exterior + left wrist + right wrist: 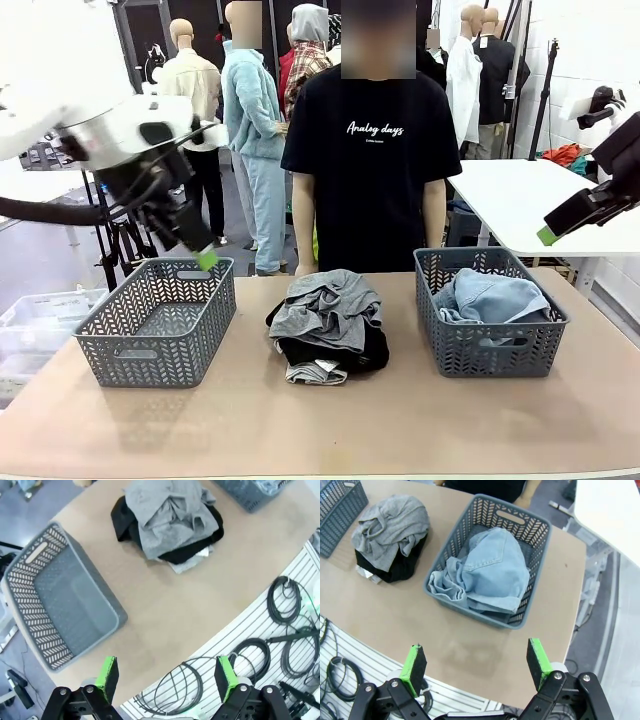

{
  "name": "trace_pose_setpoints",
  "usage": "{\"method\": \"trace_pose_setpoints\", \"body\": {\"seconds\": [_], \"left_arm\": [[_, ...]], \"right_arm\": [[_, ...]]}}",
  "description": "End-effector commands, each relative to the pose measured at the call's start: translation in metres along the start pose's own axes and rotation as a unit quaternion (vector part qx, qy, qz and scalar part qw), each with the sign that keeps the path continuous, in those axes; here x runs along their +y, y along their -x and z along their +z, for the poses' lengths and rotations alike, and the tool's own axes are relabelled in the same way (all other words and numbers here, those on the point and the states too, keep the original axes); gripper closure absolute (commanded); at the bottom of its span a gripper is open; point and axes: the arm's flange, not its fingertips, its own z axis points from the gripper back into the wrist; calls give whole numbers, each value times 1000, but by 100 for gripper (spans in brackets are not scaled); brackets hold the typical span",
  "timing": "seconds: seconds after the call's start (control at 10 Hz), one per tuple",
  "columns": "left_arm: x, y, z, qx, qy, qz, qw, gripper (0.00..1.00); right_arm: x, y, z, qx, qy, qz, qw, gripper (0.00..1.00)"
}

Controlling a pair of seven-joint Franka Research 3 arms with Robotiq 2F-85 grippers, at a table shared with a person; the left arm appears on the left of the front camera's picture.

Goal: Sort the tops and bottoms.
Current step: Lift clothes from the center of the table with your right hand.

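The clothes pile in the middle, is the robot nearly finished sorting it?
Not nearly. Done: one light blue denim garment lies in the right basket. In hand: nothing; the left gripper and right gripper are both open and empty above the table. Left to do: the pile of grey and black garments sits between the baskets, and the left basket holds nothing yet.

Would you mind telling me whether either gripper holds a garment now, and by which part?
Nothing is held. The left gripper and the right gripper both stand open and empty, clear of the pile of garments and the denim garment.
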Motion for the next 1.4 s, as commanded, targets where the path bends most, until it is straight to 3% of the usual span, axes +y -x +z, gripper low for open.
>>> {"method": "trace_pose_setpoints", "body": {"seconds": [0.0, 0.4, 0.5, 1.0, 1.3], "left_arm": [[7, 32, 2, -5, 43, -21, 999, 0], [3, 29, 12, -43, 23, -35, 998, 0], [9, 36, 9, -12, 20, -25, 999, 0], [9, 36, 9, -12, 20, -25, 999, 0], [9, 36, 9, -12, 20, -25, 999, 0]], "right_arm": [[-1, 1, -1, 5, 5, 4, 1000, 0], [-1, 1, -1, 5, 5, 4, 1000, 0], [0, 0, 0, 0, 0, 0, 1000, 0], [51, -113, -103, 14, -88, 134, 987, 0], [74, -173, -183, 52, -111, 158, 980, 0]]}}
